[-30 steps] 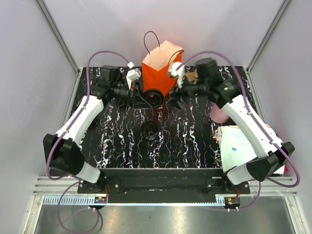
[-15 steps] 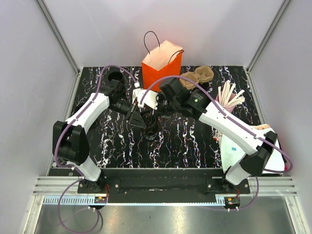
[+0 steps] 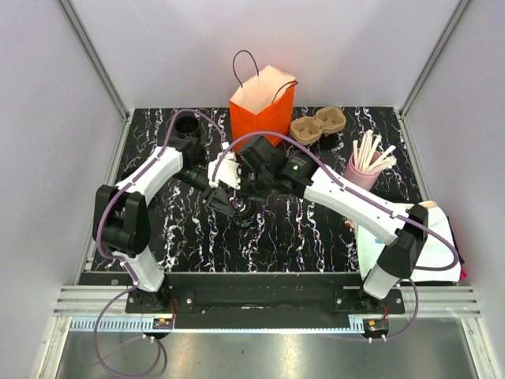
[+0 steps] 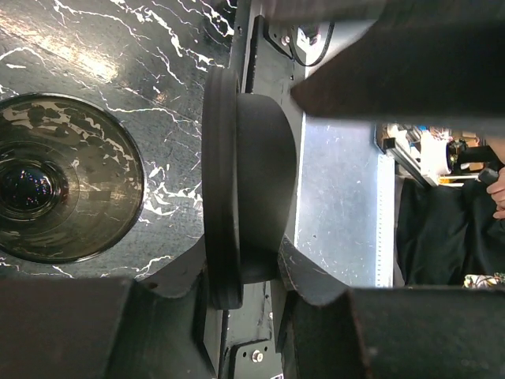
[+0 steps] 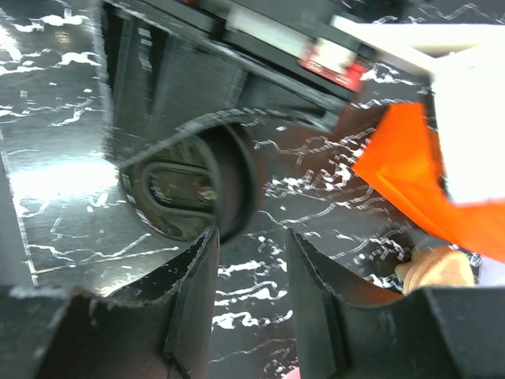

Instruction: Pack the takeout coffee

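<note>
Only in the right wrist view is the face of the black lid (image 5: 189,189) shown, clamped edgewise in the left gripper (image 4: 241,268), while the right gripper (image 5: 251,253) is held part open and empty.

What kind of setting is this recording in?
Likely a lab robot cell staged as a café counter: plain white enclosure walls, marbled tabletop, orange paper bag and pulp cup tray.

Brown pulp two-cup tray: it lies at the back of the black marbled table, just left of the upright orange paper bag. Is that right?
Not quite. The brown pulp two-cup tray does lie at the back of the black marbled table, but just right of the upright orange paper bag, not left. The top external view shows it.
</note>
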You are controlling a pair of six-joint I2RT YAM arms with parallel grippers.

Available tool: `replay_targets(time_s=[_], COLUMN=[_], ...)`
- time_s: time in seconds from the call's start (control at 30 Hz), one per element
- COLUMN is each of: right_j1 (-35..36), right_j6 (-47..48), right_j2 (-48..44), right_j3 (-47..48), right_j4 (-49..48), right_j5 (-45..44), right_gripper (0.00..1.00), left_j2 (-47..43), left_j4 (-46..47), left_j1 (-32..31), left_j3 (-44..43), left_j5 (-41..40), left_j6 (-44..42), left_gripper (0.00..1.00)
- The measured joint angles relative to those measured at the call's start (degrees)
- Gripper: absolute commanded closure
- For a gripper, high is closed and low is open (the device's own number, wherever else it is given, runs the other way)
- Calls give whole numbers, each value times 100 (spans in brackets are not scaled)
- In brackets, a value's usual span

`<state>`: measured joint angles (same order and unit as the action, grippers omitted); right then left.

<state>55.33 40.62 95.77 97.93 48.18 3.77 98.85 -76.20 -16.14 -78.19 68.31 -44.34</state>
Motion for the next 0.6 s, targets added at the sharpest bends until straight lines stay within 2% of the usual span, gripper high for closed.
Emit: replay_targets(time_s=[0.3, 0.6], right_j1=[173, 323], right_j6=[-138, -149], right_j2=[85, 254], right_j3=[72, 81], right_j4=[79, -87], right_j5=[192, 4], right_gripper=[62, 67], left_j2=[31, 33], left_j4=[15, 98], left_j1=[0, 0], left_j3=[-22, -22], left_j5=[-2, -11], left_j6=[76, 181], left_gripper=[100, 100])
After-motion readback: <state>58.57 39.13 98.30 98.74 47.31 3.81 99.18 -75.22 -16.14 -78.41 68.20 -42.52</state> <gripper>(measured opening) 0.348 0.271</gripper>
